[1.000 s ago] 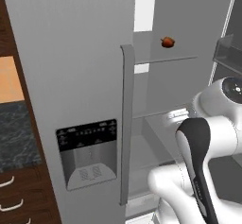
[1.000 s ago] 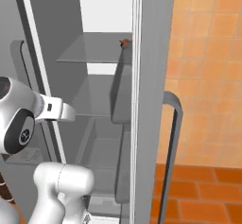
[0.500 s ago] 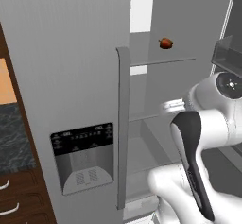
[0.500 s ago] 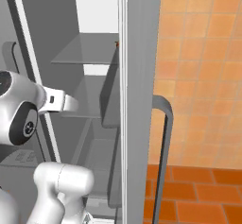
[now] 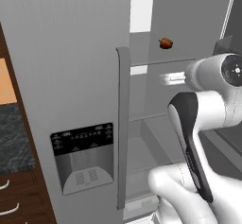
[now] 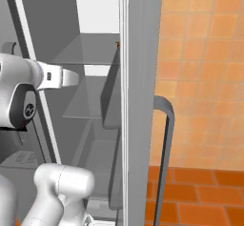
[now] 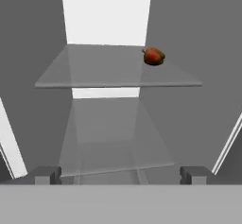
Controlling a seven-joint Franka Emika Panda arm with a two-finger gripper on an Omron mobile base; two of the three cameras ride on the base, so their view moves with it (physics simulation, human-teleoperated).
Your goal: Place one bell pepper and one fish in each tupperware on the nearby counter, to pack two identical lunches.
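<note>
Jaws (image 7: 118, 175) spread wide, empty; bell pepper (image 7: 153, 56) on glass shelf (image 7: 94, 72), well ahead.

Grey fridge (image 5: 71, 76) beside orange tiled wall (image 6: 205, 67).

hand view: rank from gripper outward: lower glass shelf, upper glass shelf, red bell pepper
1. Lower clear glass shelf, directly ahead of the open gripper.
2. Upper clear glass shelf, above and beyond.
3. Small red bell pepper, toward that shelf's back right.
</note>
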